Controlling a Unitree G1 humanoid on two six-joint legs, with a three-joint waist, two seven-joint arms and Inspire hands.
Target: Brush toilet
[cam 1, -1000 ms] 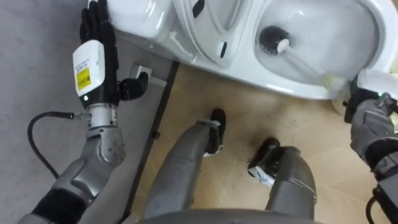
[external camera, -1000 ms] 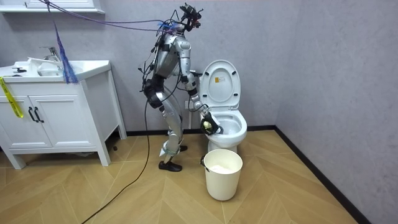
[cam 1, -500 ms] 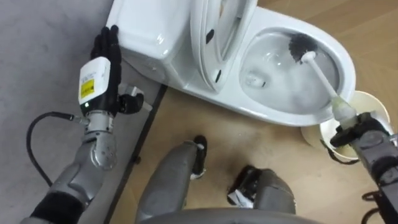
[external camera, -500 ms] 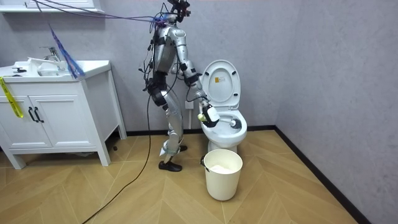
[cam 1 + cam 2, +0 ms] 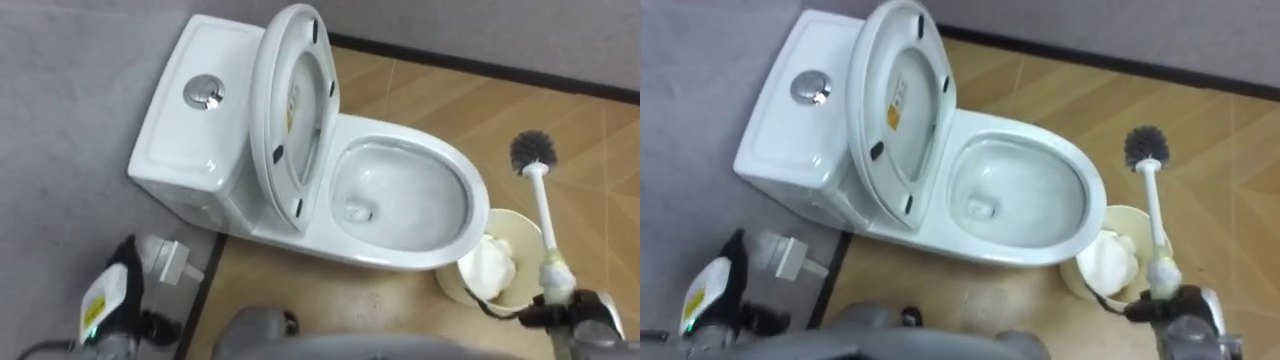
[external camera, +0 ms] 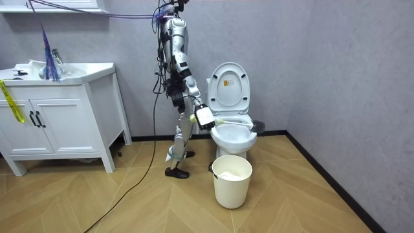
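The robot stands upright on the wooden floor (image 6: 129, 207), between a white vanity cabinet (image 6: 58, 123) on the room view's left and the white toilet (image 5: 400, 256) on its right, close against the toilet's side. From the head camera, the toilet lies across the middle of the view with its tank (image 5: 185, 140) at 10 o'clock of the bowl and its lid (image 5: 295, 100) tipped up on edge between tank and bowl. The bowl is open and holds a little water. A cream bin (image 5: 515, 228) sits on the floor just beside the bowl, at 4 o'clock of it, with crumpled white material (image 5: 487, 268) inside. The toilet brush (image 5: 541, 205) is out of the bowl and held in the air. Its white handle runs up from the 5 o'clock corner of the view across the bin's far edge, and its dark bristle head (image 5: 532, 152) is at 3 o'clock of the bowl, above the floor. The right hand (image 5: 590, 315) is closed round the handle's lower end. The left hand (image 5: 120, 275) shows at 7 o'clock of the view by the grey wall, its dark fingers straight and pressed together, holding nothing. A small white fitting (image 5: 160, 262) lies just beside it, at the foot of the tank. A round chrome flush button (image 5: 204, 91) sits on top of the tank.
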